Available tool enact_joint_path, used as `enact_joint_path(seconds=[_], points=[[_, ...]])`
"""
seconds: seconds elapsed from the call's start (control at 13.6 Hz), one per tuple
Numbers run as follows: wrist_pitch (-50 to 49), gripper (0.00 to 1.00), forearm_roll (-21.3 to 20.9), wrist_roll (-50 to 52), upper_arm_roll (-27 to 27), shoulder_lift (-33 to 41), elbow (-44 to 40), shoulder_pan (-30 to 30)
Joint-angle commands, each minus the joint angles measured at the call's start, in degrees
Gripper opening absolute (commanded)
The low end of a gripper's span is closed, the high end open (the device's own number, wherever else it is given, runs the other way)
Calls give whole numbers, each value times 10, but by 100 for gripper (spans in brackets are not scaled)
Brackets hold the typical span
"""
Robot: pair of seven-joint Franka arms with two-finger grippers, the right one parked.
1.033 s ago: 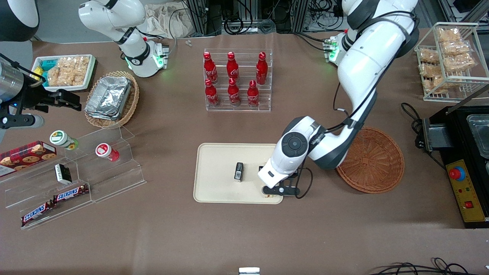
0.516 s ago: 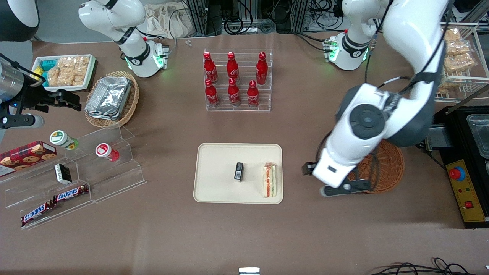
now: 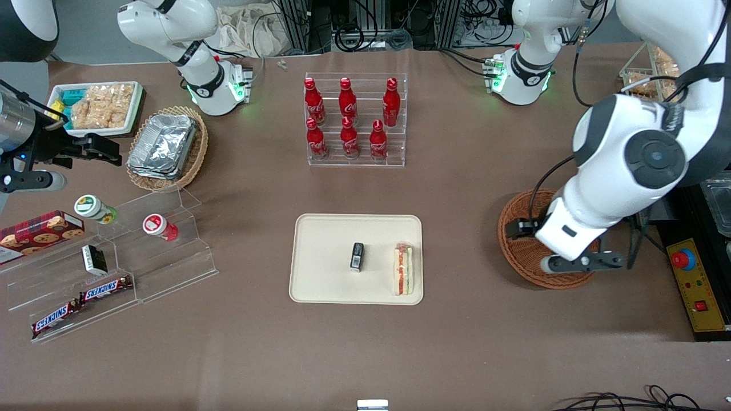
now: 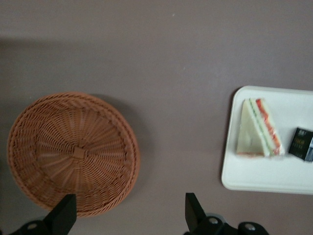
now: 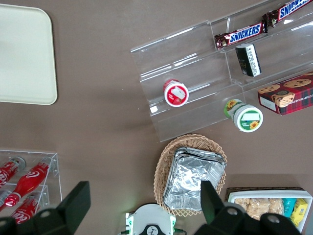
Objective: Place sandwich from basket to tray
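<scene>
The sandwich (image 3: 404,269) lies on the tray (image 3: 325,268), at its edge toward my working arm, beside a small black box (image 3: 357,256). My pincer (image 4: 128,211) hangs released above the basket (image 3: 522,254), holding nothing.

Brown table (image 3: 257,354), cable-strewn metal racks (image 3: 371,23)

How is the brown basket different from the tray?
The basket is round, reddish-brown, woven and empty; the tray is rectangular, cream, smooth, and holds the sandwich and a small black packet. The open gripper hangs above the basket. Both sit on the table.
</scene>
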State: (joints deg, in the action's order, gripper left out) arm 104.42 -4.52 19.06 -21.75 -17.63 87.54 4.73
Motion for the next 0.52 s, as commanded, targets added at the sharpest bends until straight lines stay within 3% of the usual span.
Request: enact_joint_path(seconds=[0.0, 0.15, 0.44], points=[[15, 100, 61, -94, 104, 107, 117, -43], [31, 100, 93, -152, 170, 152, 170, -69], [22, 100, 89, -195, 196, 175, 206, -63]])
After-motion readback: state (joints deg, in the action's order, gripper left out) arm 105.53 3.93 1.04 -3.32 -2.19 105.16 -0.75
